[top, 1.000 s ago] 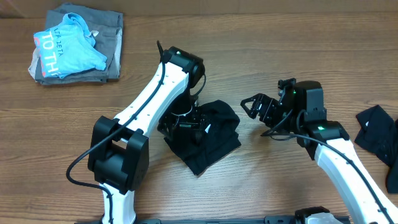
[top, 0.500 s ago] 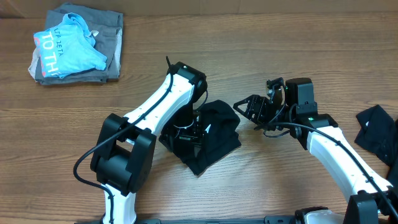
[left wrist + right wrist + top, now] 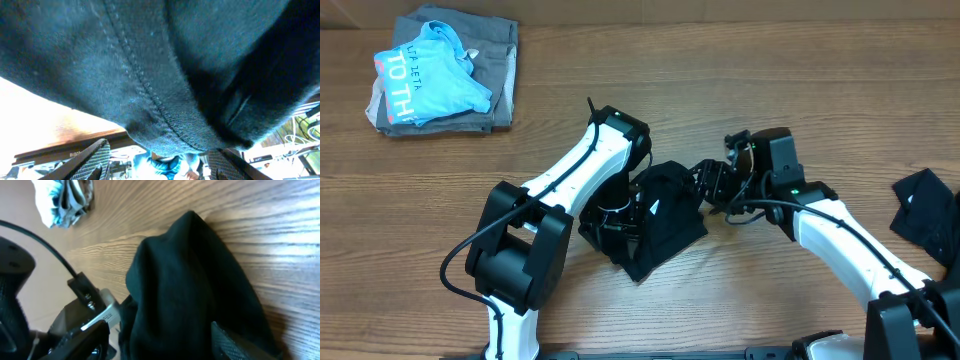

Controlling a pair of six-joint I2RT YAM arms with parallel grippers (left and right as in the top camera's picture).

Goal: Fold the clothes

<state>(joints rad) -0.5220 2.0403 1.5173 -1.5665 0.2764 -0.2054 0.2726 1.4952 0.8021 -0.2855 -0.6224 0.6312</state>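
Black T-shirt [image 3: 675, 222] bunched, long axis seemingly diagonal; left pincer [image 3: 160, 159], right pincer [image 3: 708, 185] part-spread astride it, grip unclear.

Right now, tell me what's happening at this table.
Both arms are working on a bunched black garment at mid-table. The left arm's fingers are spread right at its fabric; whether they grip it is unclear. The right arm's fingers stand open at the garment's right edge. Another black garment lies at the table's right edge, and a light blue shirt lies on a grey folded garment far left.
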